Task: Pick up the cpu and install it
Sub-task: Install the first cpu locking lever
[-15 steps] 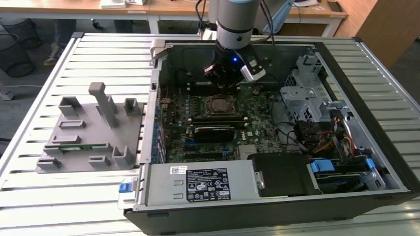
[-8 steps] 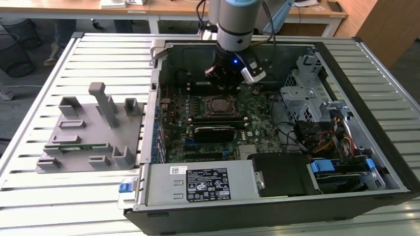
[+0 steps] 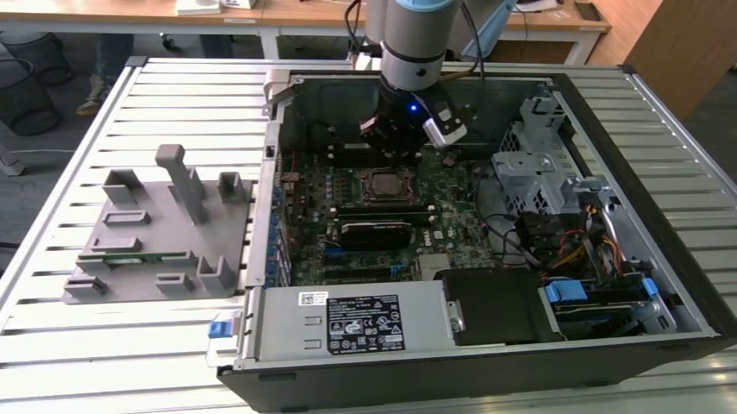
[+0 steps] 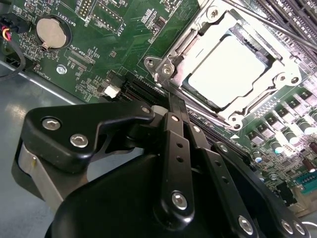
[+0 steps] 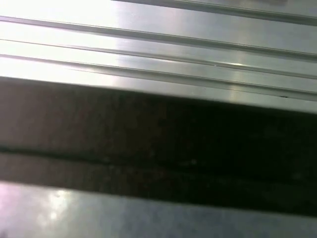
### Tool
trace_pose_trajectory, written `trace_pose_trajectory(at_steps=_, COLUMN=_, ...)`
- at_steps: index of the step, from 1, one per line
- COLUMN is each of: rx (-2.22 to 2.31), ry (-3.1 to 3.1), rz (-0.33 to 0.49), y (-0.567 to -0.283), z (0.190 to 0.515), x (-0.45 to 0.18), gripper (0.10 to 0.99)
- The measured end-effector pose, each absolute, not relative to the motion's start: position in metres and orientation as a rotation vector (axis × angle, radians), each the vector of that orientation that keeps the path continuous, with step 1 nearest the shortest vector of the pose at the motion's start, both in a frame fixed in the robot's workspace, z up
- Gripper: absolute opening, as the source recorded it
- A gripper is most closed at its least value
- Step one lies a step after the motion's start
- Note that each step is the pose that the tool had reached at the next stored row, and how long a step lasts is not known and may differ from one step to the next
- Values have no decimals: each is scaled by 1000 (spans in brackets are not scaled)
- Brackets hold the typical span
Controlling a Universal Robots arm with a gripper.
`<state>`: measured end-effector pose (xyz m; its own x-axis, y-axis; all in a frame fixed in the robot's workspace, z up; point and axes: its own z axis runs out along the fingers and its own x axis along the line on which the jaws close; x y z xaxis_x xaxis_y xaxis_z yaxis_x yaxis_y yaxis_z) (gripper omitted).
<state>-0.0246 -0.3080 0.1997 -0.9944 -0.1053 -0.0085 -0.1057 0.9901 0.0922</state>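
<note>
The cpu (image 4: 225,69), a flat square chip with a pale silvery top, lies inside the metal-framed motherboard socket (image 4: 163,69). In the exterior view the cpu (image 3: 381,184) sits in the middle of the green board inside the open computer case. My gripper (image 3: 389,145) hangs just behind the socket, slightly above the board. In the second wrist view the black fingers (image 4: 174,111) of the gripper (image 4: 171,99) run together to a point at the socket's edge. They look shut, with nothing between them.
A grey fixture (image 3: 161,233) with upright posts lies on the slatted table at the exterior view's left, a green memory stick (image 3: 133,256) lying in it. Inside the case are a power supply (image 3: 345,323), a metal drive cage (image 3: 536,168) and cable bundles (image 3: 564,250).
</note>
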Motion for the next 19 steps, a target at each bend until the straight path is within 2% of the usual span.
trace_pose_trajectory(at_steps=9, rx=-166, ry=3130, rz=144, y=-308, z=203, x=-25, gripper=110)
trace_pose_trajectory(at_steps=19, rx=-166, ry=3134, rz=94, y=-308, z=200, x=-25, gripper=110)
